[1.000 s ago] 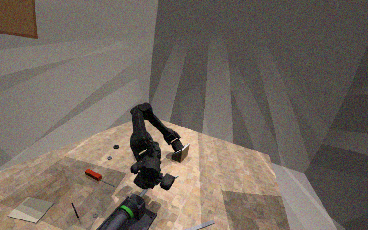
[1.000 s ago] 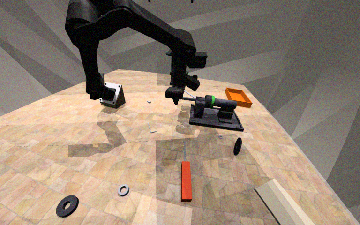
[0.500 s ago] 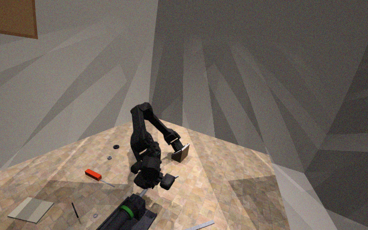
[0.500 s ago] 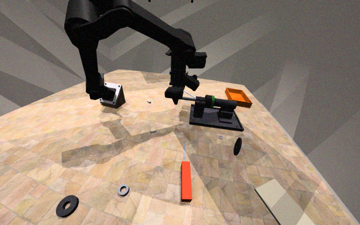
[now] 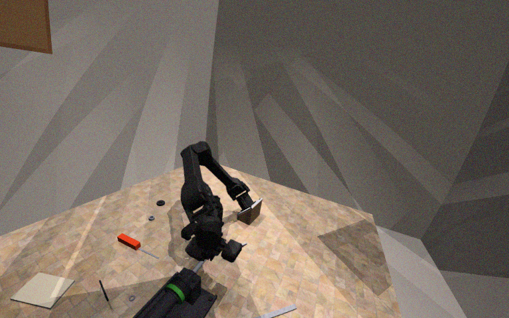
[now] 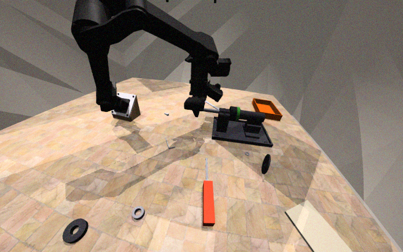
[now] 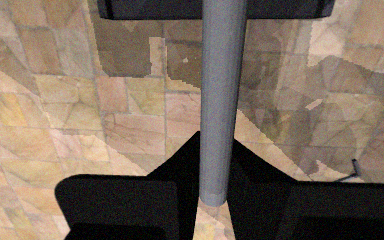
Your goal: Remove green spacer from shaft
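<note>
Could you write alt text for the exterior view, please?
A black robot arm's jaws grip a gray shaft projecting from a black fixture, the green spacer still on it. A red-handled tool lies in front.

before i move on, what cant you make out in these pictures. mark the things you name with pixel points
- Whether the shaft [image 6: 210, 109] [image 7: 220, 100] [image 5: 199, 266] runs right through the green spacer [image 6: 238, 113] [image 5: 175, 293]: the spacer's bore faces its neighbours in the exterior and top views.
- The far end of the dark fixture [image 5: 152, 304] [image 6: 241, 132]: cut off by the top view's bottom edge.
- The cream plate's [image 6: 317, 229] near end: cut off by the exterior view's bottom edge.
- The small part [image 6: 166, 114] beyond the shadow: too small in the exterior view.
</note>
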### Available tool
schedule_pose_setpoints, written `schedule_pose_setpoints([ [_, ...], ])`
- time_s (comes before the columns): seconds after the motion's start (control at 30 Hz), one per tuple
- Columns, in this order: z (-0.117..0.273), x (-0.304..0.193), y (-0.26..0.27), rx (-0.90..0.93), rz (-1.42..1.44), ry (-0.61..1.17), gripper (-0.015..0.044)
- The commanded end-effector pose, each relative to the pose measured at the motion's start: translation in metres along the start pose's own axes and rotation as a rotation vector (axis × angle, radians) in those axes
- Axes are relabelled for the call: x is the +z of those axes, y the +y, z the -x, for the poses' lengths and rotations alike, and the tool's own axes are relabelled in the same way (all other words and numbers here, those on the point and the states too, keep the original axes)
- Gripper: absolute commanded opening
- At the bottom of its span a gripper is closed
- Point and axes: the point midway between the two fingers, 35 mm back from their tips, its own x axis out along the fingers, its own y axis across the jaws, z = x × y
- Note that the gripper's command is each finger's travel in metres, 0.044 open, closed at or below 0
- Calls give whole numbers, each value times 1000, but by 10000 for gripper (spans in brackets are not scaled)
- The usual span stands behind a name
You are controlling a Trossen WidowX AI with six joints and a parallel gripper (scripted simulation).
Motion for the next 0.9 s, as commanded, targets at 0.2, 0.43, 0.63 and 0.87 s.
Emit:
schedule_pose_setpoints([
  [0.2,-1,-3,0,0,-2,5,0],
  [0.43,-1,-3,0,0,-2,5,0],
  [0.63,-1,-4,0,0,-2,5,0],
  [0.87,-1,-5,0,0,-2,5,0],
])
